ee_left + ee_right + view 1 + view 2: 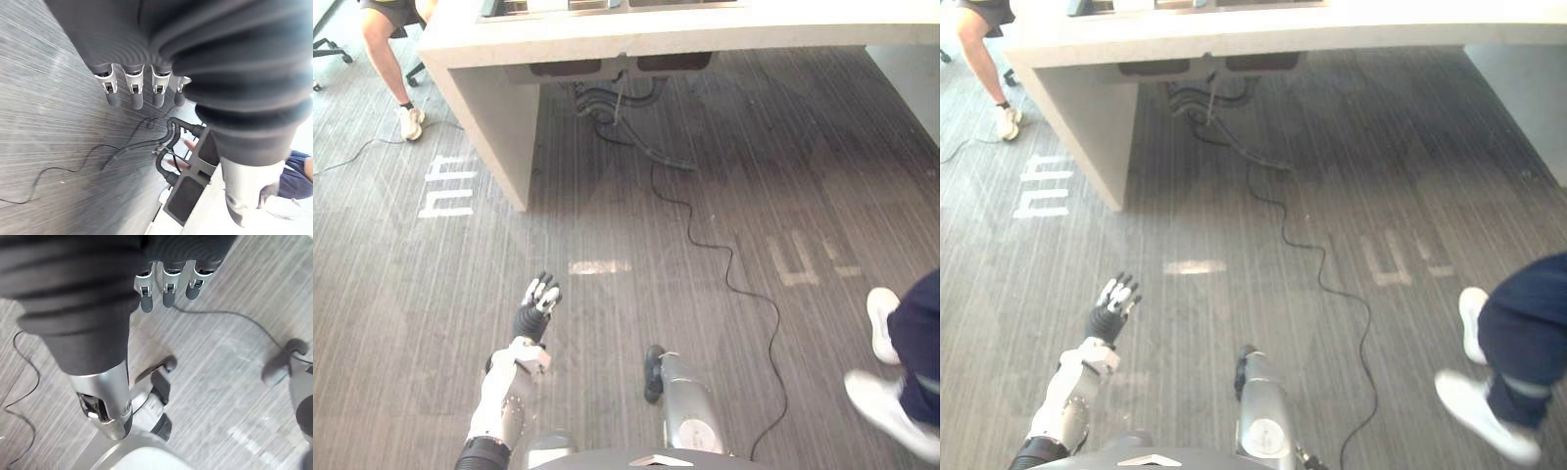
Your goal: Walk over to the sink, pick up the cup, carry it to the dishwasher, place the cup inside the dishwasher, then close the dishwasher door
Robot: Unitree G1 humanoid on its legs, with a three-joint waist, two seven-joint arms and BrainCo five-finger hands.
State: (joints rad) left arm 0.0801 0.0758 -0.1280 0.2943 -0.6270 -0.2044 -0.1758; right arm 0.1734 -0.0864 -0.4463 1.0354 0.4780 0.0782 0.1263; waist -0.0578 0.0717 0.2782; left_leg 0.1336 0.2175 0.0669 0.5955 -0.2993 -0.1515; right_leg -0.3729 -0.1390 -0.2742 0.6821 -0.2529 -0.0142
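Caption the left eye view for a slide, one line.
Left hand open over the grey floor, right hand low, pale counter ahead, a person's white shoes at right.

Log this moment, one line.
phase: pre-pickup | left hand: open, empty, forward | right hand: open, empty, low | counter: ahead | person: near right

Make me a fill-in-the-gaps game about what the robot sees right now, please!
1. The robot's left hand, over the grey striped floor, has straight fingers and holds ____.
2. The robot's right hand is ____, not shut.
3. The person in dark blue trousers at the right wears ____ shoes.
4. Counting that person and the bare-legged person by the pale stone counter, ____ people show.
Missing words: nothing; open; white; two.
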